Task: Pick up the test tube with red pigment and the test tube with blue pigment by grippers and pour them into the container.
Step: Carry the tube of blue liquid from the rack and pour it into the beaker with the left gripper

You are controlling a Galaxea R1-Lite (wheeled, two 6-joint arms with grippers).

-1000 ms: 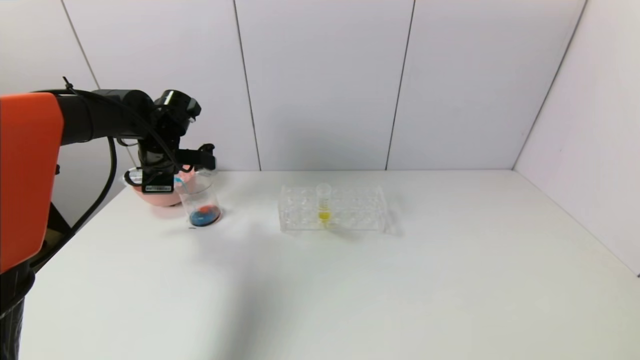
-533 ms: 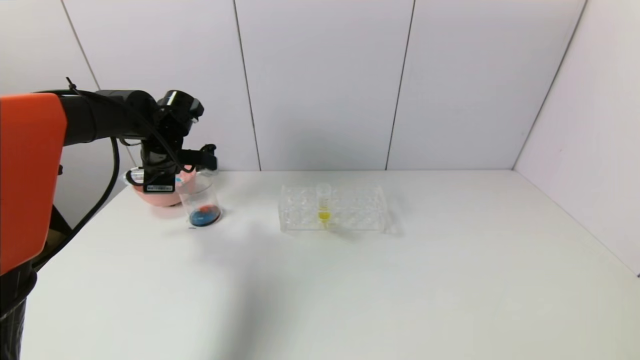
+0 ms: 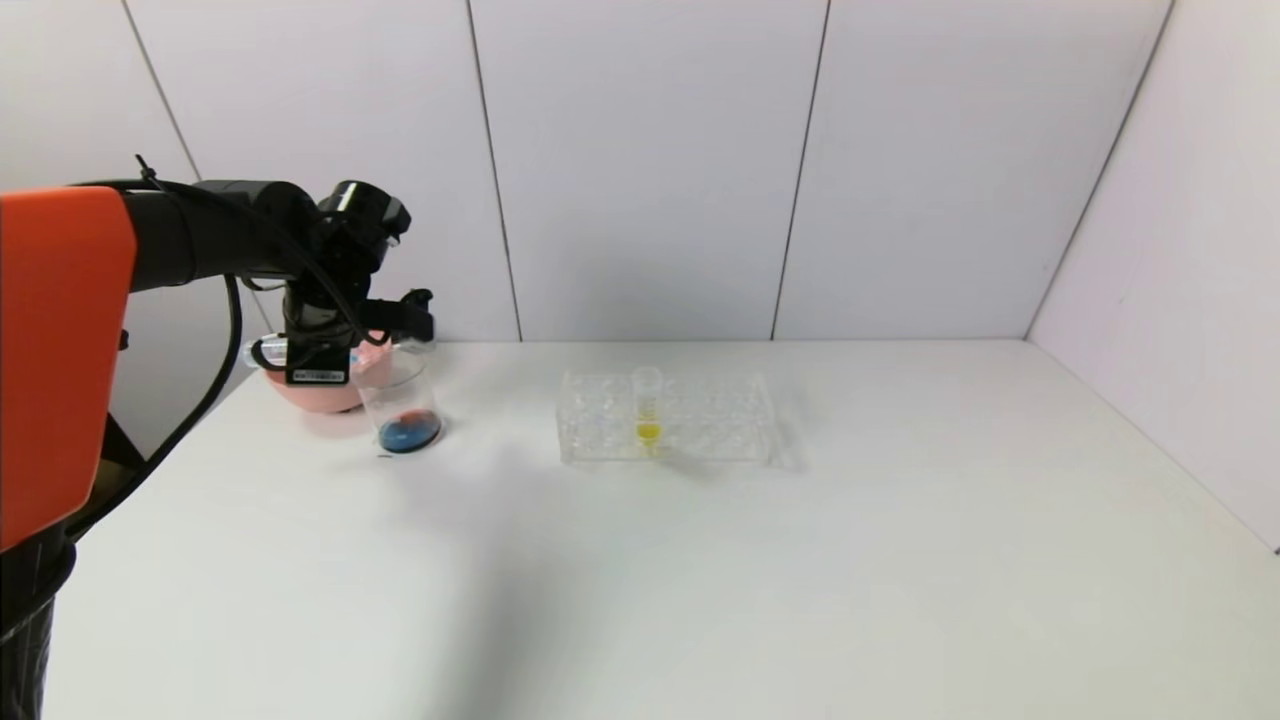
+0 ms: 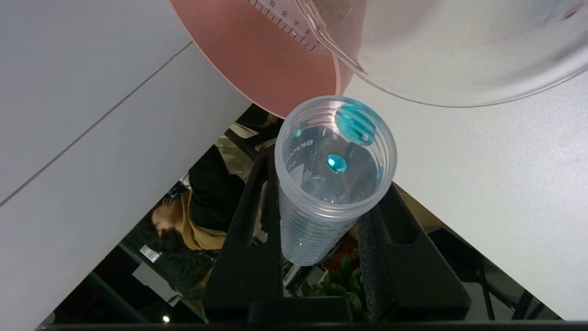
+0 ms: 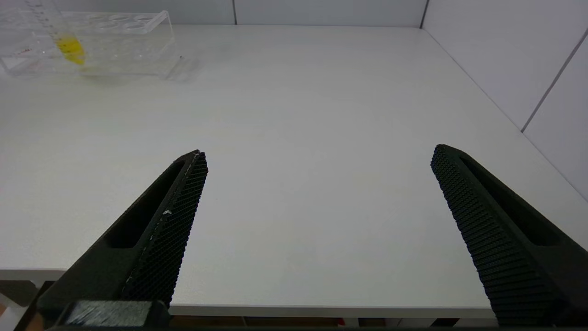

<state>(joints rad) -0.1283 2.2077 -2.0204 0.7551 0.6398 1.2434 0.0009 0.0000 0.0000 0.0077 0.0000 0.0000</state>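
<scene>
Gripping near-empty blue tube (image 4: 331, 184), left gripper (image 4: 321, 225) beside beaker (image 3: 402, 412).

left arm still beside the beaker

the left gripper (image 3: 395, 335), clamped on the test tube with blue pigment (image 4: 333, 179), has not moved.

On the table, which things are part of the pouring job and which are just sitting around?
Job: test tube with blue pigment, nearly emptied, clamped in the left gripper; container holding red and blue liquid.
Lying about: pink bowl, tube rack, yellow tube. Right gripper open, idle.
</scene>
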